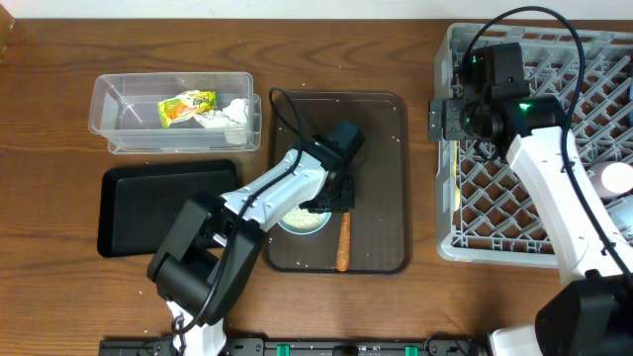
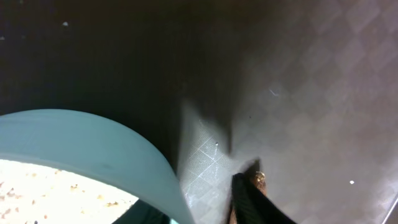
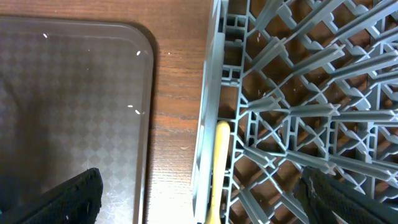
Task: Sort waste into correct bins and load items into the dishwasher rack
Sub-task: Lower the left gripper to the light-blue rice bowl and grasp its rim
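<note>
A pale blue-white bowl (image 1: 302,219) holding rice grains sits on the brown serving tray (image 1: 381,178), with an orange carrot stick (image 1: 343,243) beside it. My left gripper (image 1: 331,203) is open and straddles the bowl's rim (image 2: 118,149): one finger is inside and the other is outside, by the carrot tip (image 2: 258,180). My right gripper (image 1: 445,121) is open over the left edge of the grey dishwasher rack (image 1: 495,198). The pale yellow spoon (image 3: 219,168) lies in the rack along its left wall, between the spread fingers (image 3: 205,202). A pink cup (image 1: 618,178) stands in the rack.
The clear tub (image 1: 119,109) at the back left holds the yellow-green wrapper (image 1: 186,107) and white tissue (image 1: 229,116). The black tray (image 1: 138,213) lies in front of it. A few tiny specks dot the serving tray (image 3: 134,111).
</note>
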Motion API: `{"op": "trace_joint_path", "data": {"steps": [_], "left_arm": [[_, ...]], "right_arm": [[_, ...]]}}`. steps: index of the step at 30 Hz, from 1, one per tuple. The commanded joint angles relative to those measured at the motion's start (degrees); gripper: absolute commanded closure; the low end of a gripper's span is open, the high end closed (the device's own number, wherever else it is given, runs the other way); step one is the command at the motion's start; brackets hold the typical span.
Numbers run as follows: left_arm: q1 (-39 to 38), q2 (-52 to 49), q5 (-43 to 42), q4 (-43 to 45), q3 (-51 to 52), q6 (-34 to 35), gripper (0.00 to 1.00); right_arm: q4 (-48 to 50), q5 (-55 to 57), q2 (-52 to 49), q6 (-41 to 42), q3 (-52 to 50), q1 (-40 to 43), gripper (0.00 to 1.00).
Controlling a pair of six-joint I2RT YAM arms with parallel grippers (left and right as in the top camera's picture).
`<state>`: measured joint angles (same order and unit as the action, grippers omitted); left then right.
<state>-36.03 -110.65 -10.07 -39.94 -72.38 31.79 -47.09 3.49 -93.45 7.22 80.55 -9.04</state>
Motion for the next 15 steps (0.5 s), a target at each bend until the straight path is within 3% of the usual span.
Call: {"op": "trace_joint_path", "data": {"steps": [1,7,15], "left_arm": [[-0.07,-0.83,0.76,0.17,0.66,0.24,0.73],[-0.07,-0.83,2.89,0.04,0.66,0.24,0.86],[-0.04,-0.72,6.73,-0.37,0.11,-0.59,0.94]], "right_arm": [[-0.26,0.63,0.11,0.81,-0.04,0.2,0.01],[-0.33,0.61,0.11,0.83,-0.04,0.2,0.01],[-0.5,0.63,0.11,0.81,-0.04,0.2,0.01]]}}
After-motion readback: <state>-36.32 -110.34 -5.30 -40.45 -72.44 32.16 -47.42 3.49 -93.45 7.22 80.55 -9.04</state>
